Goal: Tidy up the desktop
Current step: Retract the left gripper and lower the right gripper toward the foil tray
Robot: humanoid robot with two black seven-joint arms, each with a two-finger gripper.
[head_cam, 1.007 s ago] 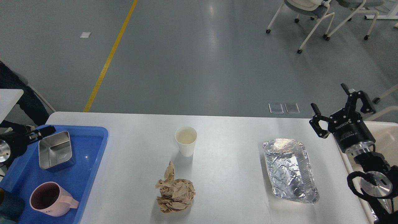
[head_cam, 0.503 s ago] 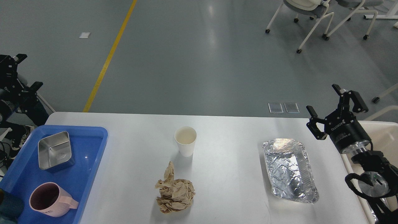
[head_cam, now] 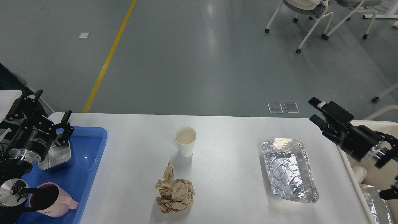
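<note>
The white desktop (head_cam: 230, 137) carries a white paper cup (head_cam: 185, 141) at its middle. A crumpled ball of brown paper (head_cam: 175, 194) lies in front of the cup. An empty foil tray (head_cam: 289, 169) lies to the right. My left gripper (head_cam: 53, 105) hangs open over the far end of the blue tray (head_cam: 90, 161), high above a square metal box (head_cam: 60, 154). At the desktop's right edge, beyond the foil tray, my right gripper (head_cam: 314, 109) is open, turned sideways and holding nothing.
A pink mug (head_cam: 51, 197) stands in the blue tray's near end, partly behind my left arm. A cream bin (head_cam: 385, 124) sits off the right edge with crumpled foil (head_cam: 373, 202) inside. Wheeled chairs (head_cam: 311, 12) stand far back on the grey floor.
My left gripper rose from low by the metal box to higher above it. My right gripper rolled onto its side and its fingers shifted slightly left. Items on the desktop stayed put.
</note>
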